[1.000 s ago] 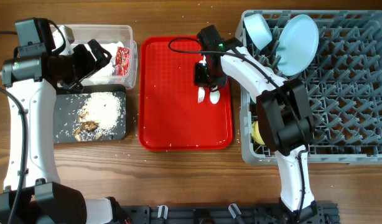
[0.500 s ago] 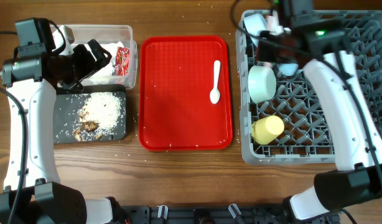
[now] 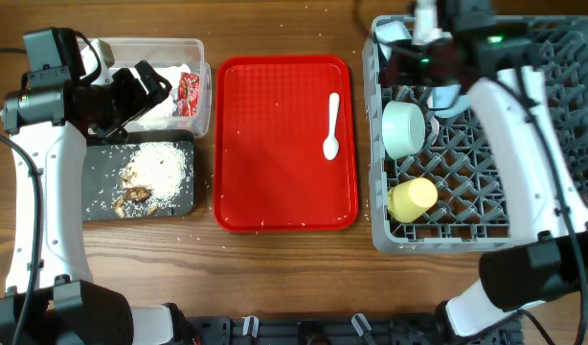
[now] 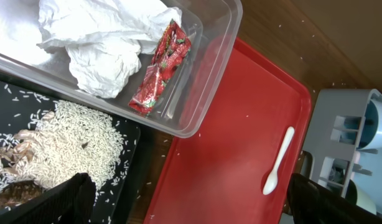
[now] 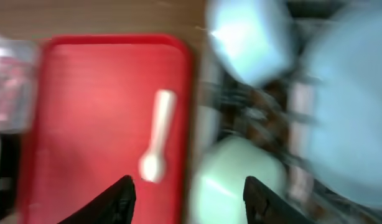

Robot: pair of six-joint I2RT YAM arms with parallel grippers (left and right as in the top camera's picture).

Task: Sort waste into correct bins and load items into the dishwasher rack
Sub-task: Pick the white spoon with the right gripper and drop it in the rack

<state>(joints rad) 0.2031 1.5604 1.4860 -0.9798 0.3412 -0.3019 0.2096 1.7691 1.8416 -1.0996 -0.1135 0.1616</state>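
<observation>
The white spoon (image 3: 331,125) lies alone on the red tray (image 3: 275,153). In the grey dishwasher rack (image 3: 524,192) sit a pale green bowl (image 3: 404,127), a yellow cup (image 3: 412,199) and a second bowl (image 3: 390,34) at the top left corner. The plate (image 5: 353,93) is mostly under my right arm. My right gripper (image 3: 409,62) hovers open and empty over the rack's left part; its view is blurred. My left gripper (image 4: 191,205) hangs open over the bins. The napkin (image 4: 104,37) and red wrapper (image 4: 161,68) lie in the clear tub (image 4: 209,81); the rice (image 4: 60,149) is in the black tray (image 3: 102,163).
Loose grains are scattered on the wooden table between the black tray and the red tray. The rack's right half holds only upright pegs. My right arm stretches across the rack from the front edge to its far left corner.
My right arm rose from the red tray and swung over the rack's far left corner; the fork left the tray with it. Its jaws have parted. The left arm stayed still.
</observation>
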